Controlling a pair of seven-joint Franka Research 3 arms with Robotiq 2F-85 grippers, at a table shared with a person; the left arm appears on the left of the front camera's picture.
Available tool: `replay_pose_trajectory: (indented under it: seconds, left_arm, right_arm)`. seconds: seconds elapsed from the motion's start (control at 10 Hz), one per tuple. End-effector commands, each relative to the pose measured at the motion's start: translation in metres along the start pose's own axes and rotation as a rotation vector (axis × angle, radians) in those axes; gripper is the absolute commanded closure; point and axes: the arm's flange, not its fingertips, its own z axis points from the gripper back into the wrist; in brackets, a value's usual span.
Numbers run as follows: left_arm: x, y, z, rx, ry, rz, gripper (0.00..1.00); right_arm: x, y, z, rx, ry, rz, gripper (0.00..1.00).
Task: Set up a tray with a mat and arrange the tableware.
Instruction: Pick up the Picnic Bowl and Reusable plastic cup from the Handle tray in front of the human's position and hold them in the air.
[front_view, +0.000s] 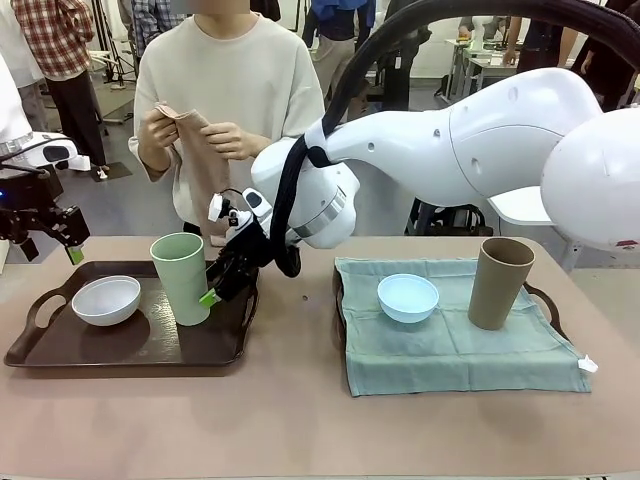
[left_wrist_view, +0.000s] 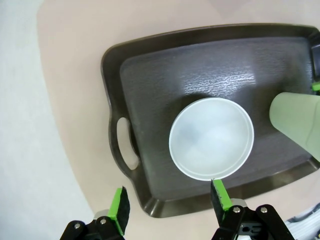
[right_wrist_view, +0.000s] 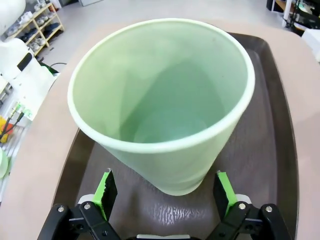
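Front cam: fixed on robot's side, faces across table (front_view: 300, 420) toward the person (front_view: 240, 90), mid-range. Left wrist cam: high, looks down past left pincer (left_wrist_view: 167, 190) onto dark tray (left_wrist_view: 150, 65). Right wrist cam: very close, green tumbler (right_wrist_view: 165, 100) just beyond right pincer (right_wrist_view: 164, 176). All share the tray; the tumbler at the left-wrist frame edge is probably the same one.

A dark brown tray (front_view: 60, 348) with a pebbled, leather-like grain is seen on a pinkish-beige table (front_view: 300, 420). At the left, a white bowl (front_view: 106, 299) and a pale green tumbler (front_view: 181, 278) are shown, both plain. At the right, an unpatterned grey-green mat (front_view: 450, 355) is paired with a light blue bowl (front_view: 408, 297) and a tan-brown tumbler (front_view: 500, 283). The left gripper (left_wrist_view: 169, 196) and right gripper (right_wrist_view: 165, 187) are finished in black with bright green pads (right_wrist_view: 106, 189); the arms (front_view: 480, 140) are white. A cream top is worn by the person (front_view: 240, 90), and a beige-pink cloth (front_view: 203, 155) is held.
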Motion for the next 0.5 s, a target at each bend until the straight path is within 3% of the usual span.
replay_pose_trajectory:
  seconds: [0.0, 0.4]
  left_arm:
    - [0.002, 0.003, -0.004, 0.001, -0.008, 0.005, 0.14]
    - [0.012, 0.001, -0.019, -0.036, 0.033, -0.033, 0.14]
  right_arm:
    - [0.000, 0.000, 0.001, 0.003, -0.004, -0.015, 0.00]
    - [0.002, -0.018, -0.008, -0.041, -0.043, 0.045, 0.00]
